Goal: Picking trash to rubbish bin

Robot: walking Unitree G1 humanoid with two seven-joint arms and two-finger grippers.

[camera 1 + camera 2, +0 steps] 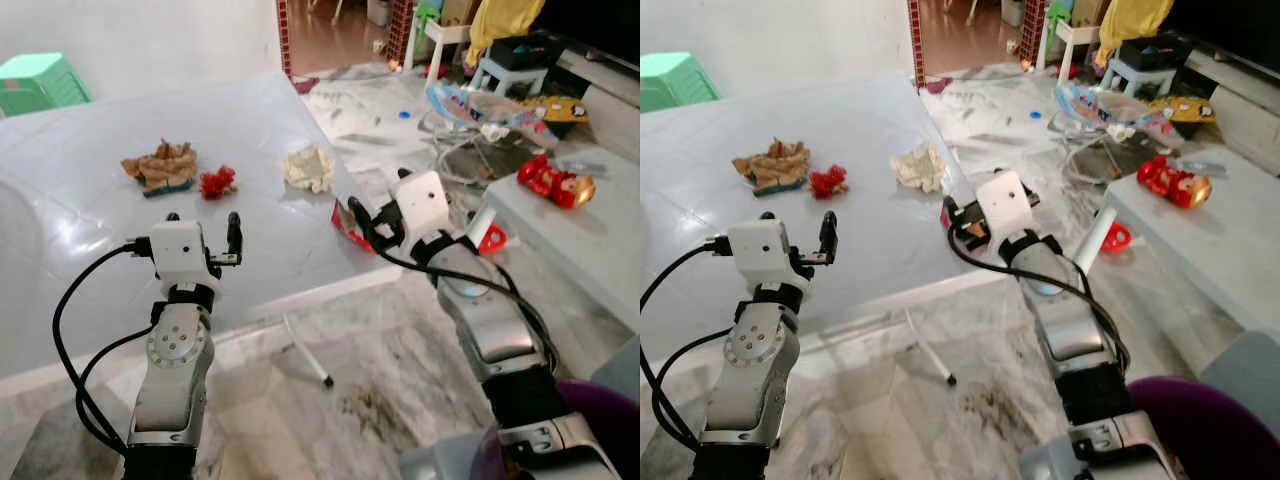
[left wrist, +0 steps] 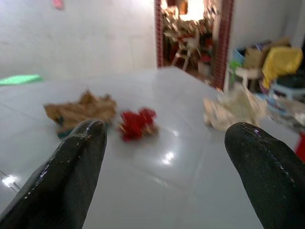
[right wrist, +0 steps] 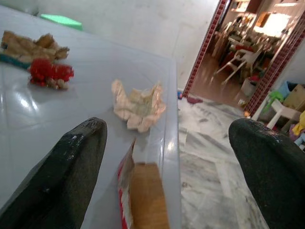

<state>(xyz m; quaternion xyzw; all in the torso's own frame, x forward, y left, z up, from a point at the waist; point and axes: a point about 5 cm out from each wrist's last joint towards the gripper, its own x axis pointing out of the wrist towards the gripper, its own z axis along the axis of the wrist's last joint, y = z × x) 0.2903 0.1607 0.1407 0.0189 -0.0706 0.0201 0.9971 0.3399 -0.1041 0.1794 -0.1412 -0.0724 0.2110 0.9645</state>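
Several pieces of trash lie on the pale raised slab (image 1: 90, 250): a brown crumpled paper (image 1: 160, 166), a red wrapper (image 1: 217, 182) and a cream crumpled paper (image 1: 308, 167). At the slab's right edge sits a red and brown carton (image 1: 347, 226). My left gripper (image 1: 203, 225) hovers open over the slab's near part, short of the red wrapper (image 2: 137, 123), and holds nothing. My right gripper (image 3: 167, 157) is open, with the carton (image 3: 143, 195) low between its fingers and the cream paper (image 3: 138, 102) beyond it.
A green plastic stool (image 1: 40, 80) stands at the back left. Toys and clutter (image 1: 500, 105) cover the marble floor at the right, with a red toy (image 1: 555, 182) on a low grey ledge. On the floor below the slab edge stands a thin white leg of the slab.
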